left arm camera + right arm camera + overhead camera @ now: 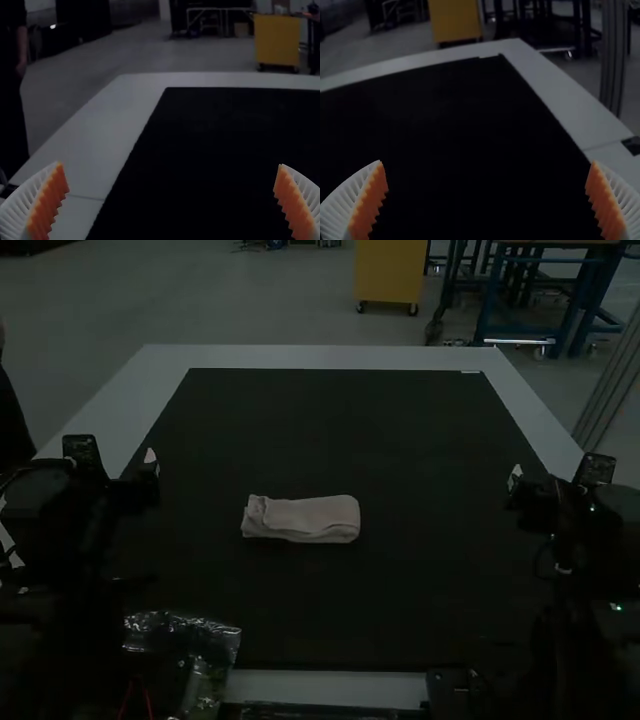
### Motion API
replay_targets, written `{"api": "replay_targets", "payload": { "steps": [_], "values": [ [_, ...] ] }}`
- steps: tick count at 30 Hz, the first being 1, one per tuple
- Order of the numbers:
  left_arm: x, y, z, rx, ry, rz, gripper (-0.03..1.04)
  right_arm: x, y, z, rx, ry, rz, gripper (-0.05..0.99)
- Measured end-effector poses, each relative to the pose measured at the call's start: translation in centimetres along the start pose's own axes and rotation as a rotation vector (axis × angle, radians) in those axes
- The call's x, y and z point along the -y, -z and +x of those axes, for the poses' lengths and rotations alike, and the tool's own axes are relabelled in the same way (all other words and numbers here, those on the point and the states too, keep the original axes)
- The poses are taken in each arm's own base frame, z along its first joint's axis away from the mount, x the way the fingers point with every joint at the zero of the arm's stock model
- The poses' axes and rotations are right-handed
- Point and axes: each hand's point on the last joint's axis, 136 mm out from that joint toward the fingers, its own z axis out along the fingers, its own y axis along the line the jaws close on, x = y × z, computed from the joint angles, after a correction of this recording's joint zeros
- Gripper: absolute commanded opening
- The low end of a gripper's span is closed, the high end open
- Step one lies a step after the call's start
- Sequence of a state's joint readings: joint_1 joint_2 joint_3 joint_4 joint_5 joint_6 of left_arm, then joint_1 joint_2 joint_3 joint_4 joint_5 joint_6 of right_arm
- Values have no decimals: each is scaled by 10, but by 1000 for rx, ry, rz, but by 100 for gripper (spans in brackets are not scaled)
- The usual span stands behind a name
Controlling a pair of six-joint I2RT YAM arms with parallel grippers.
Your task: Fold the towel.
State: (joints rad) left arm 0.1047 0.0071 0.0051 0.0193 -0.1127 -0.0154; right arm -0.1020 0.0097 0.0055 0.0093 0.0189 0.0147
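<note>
A light towel [302,519] lies in the middle of the black mat, folded into a small, narrow rectangle with layered edges and a slightly rumpled left end. My left gripper [150,462] is well to the left of it in the high view, over the mat's left edge; in the left wrist view the left gripper [172,200] has its fingers wide apart with nothing between them. On the far side, my right gripper [515,480] is off to the towel's right; the right gripper [486,200] in its wrist view is likewise open and holds nothing.
The black mat [340,420] covers most of the white table [300,355]. Clear plastic packaging [205,635] lies at the near left, close to the left arm. A small dark object [455,692] sits at the near edge on the right.
</note>
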Motion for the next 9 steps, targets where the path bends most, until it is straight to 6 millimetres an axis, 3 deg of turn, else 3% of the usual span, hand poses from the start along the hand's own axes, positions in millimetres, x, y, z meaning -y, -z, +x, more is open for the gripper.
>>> {"api": "replay_targets", "payload": {
  "steps": [9],
  "values": [
    [0, 0, 0, 0, 0, 0, 97, -6, 0, 2, -11, 1, -35, 91]
  ]
}}
